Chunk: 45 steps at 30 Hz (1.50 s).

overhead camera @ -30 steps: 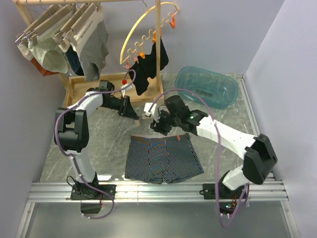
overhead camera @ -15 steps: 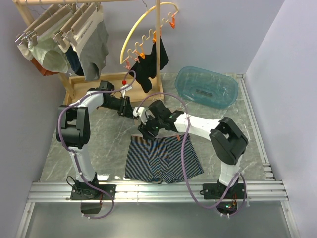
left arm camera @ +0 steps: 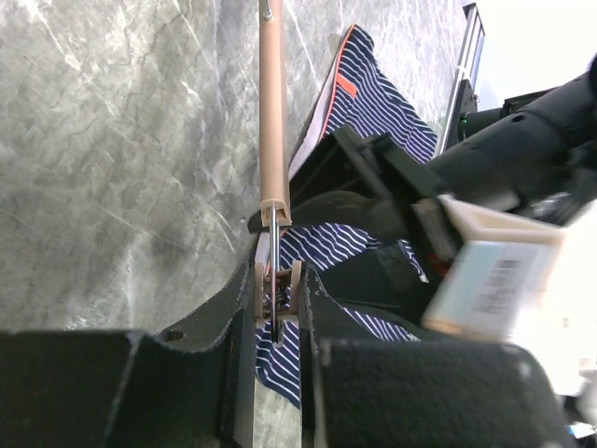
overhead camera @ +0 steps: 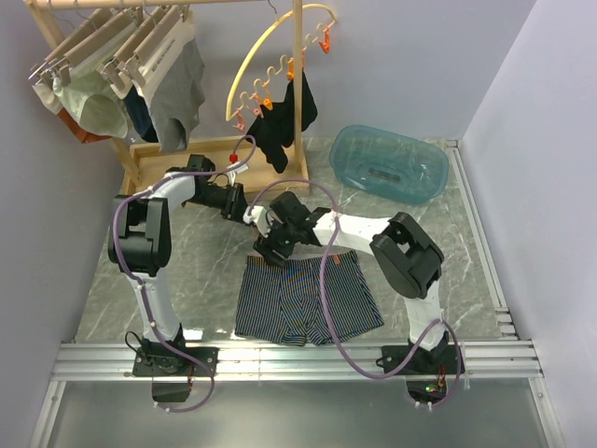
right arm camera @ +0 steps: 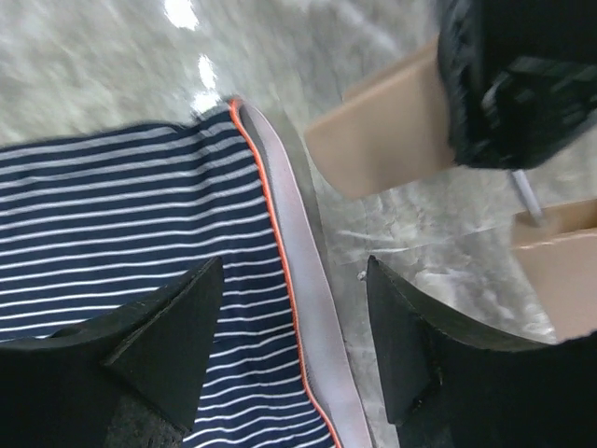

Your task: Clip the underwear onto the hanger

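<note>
**Finding 1.** The left hand is clenched on the hanger. Its two fingers pinch one metal clip between them, and the pale wooden bar runs straight out ahead of the fingertips, low over the tabletop. We cannot tell whether the clip's mouth is squeezed apart.

**Finding 2.** The right hand is released, its fingers spread wide with nothing between them. The underwear lies flat on the tabletop. Its grey waistband passes directly beneath the gap of this hand, with the striped body under one finger. Pale wooden parts of the hanger show just ahead of the other finger.

**Assessment.** We judge the garment light and limp, so it will sag and fold wherever it is unsupported. The front layer may also lift away from the back one. The waistband is the thickest and firmest part, so we would take hold there, at the corner nearest the held clip, pinching both layers together. The stone looks smooth, and a shallow pinch may slide or catch only the top layer. The hanger is stiff and light, but held by a single clip it may pivot when the cloth is pushed in.
</note>
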Tool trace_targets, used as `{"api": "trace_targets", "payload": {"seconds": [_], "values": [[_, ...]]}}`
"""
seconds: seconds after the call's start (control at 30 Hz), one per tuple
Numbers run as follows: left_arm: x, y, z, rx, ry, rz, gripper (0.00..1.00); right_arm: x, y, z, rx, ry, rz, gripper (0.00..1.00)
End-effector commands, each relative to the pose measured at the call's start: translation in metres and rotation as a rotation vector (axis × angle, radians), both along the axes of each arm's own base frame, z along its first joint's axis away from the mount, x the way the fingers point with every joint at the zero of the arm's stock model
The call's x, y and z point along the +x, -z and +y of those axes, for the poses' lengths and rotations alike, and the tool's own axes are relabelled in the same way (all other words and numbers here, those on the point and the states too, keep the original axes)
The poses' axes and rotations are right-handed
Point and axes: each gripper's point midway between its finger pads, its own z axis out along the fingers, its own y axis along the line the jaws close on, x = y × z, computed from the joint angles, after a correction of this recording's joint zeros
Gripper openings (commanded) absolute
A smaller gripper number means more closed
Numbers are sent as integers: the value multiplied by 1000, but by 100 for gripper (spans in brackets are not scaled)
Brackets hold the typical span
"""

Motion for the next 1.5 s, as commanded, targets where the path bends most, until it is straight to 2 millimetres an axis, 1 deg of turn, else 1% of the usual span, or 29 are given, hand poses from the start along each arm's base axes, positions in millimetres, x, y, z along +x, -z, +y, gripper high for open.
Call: {"api": "trace_targets", "payload": {"seconds": [0.0, 0.07, 0.2, 0.27, 0.3, 0.33, 0.4, 0.43, 0.5, 0.53, 0.63, 0.73, 1.0, 1.03, 1.27, 1.47], "values": [[8, -11, -1, -34, 18, -62, 0, 11, -2, 5, -26, 2, -43, 70], [8, -9, -1, -30, 20, -63, 0, 10, 7, 2, -50, 2, -35, 70], [7, -7, 0, -30, 25, -56, 0, 7, 18, -4, -83, -14, -25, 69], [7, -5, 0, -27, 24, -54, 0, 2, 22, -6, -88, -30, -16, 64], [7, -3, 1, -22, 21, -52, 0, 1, 22, -7, -89, -39, -17, 61], [6, -2, 0, -22, 23, -52, 0, -1, 22, -6, -83, -52, -10, 51], [6, 0, 1, -18, 25, -50, 0, -6, 24, -8, -80, -70, 0, 40], [5, 2, 1, -18, 26, -47, 0, -8, 22, -7, -68, -85, 4, 30], [4, 5, 1, -18, 34, -50, 0, -12, 20, -5, -61, -107, 2, 19], [3, 6, 1, -17, 39, -46, 0, -11, 17, -5, -54, -111, -1, 12], [-1, 13, 3, -6, 45, -37, 0, -12, 8, -2, -32, -124, -13, 5], [-5, 19, 2, -6, 53, -25, 0, -13, -2, 2, -8, -137, -29, 0], [-17, 29, 0, 1, 81, -18, 0, -19, -12, 4, 16, -156, -72, 0], [-19, 31, 0, 3, 84, -19, 0, -18, -16, 4, 21, -150, -84, 0], [-28, 39, -6, 6, 107, -7, 0, -14, -26, 4, 32, -140, -127, 0], [-35, 44, -10, 11, 127, -6, 0, -11, -27, 7, 35, -138, -134, 0]]}}
